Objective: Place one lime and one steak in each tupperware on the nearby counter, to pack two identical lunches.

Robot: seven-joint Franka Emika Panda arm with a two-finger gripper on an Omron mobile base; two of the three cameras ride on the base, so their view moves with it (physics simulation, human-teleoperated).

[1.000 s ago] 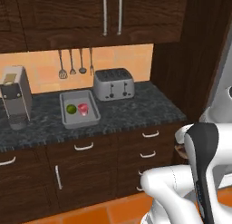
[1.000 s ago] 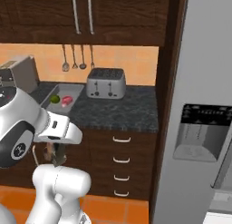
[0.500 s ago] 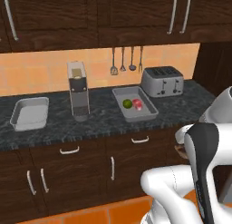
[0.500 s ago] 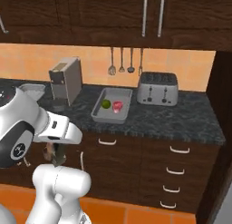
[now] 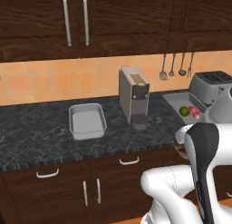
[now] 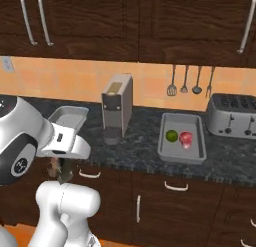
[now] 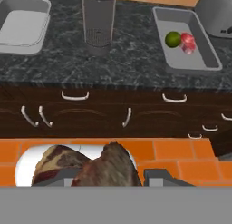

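My gripper (image 7: pixel 108 175) hangs low in front of the cabinets, shut on a lumpy brown-red steak (image 7: pixel 90 166); it also shows under my forearm as gripper (image 6: pixel 59 170). On the counter (image 5: pixel 36 132) an empty grey tupperware (image 5: pixel 86 121) (image 6: pixel 67 118) (image 7: pixel 22 23) lies left of the coffee machine. A second tupperware (image 5: pixel 174 99) (image 6: pixel 182 155) (image 7: pixel 204 53) to the right holds a lime (image 5: pixel 184 111) (image 6: pixel 171 136) (image 7: pixel 172 39) and a reddish steak (image 5: pixel 194 111) (image 6: pixel 186 138) (image 7: pixel 187 42).
A grey coffee machine (image 5: pixel 133 98) (image 6: pixel 117 108) (image 7: pixel 99 19) stands between the two trays. A toaster (image 5: pixel 210 85) (image 6: pixel 232 115) sits at the far right, with utensils (image 6: pixel 190 81) hanging on the wall. Drawers with silver handles (image 7: pixel 74 96) face the orange floor (image 7: pixel 181 155).
The whole scene has slid to the right in both base views, so the base has driven left along the counter. The empty tray has come into view. The gripper stays shut on the steak.
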